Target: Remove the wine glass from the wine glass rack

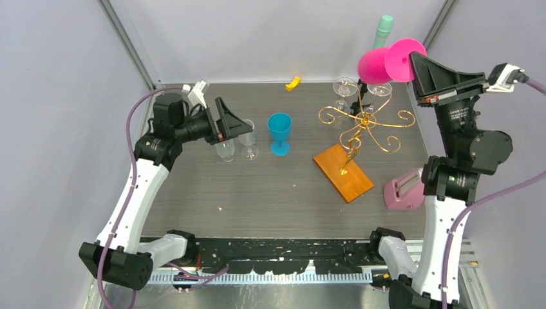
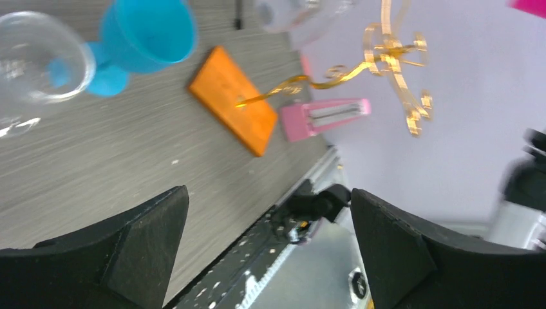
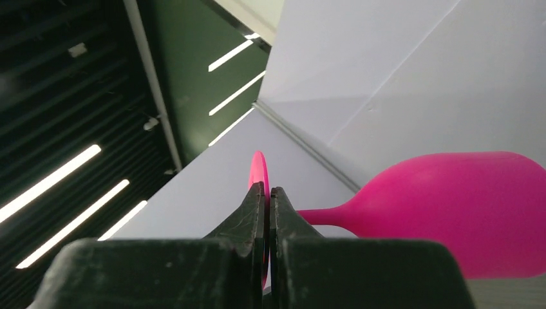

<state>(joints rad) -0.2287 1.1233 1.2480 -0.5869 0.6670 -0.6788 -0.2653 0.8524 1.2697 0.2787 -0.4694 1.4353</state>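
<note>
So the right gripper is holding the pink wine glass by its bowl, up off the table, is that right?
Not by the bowl. The right gripper is shut on the flat round foot of the pink wine glass, up off the table; the bowl sticks out free to one side. The right wrist view shows it.

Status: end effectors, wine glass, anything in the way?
Left end effector open, empty. Right end effector shut on pink wine glass foot, held high, clear of wine glass rack. Nothing seen blocking.
</note>
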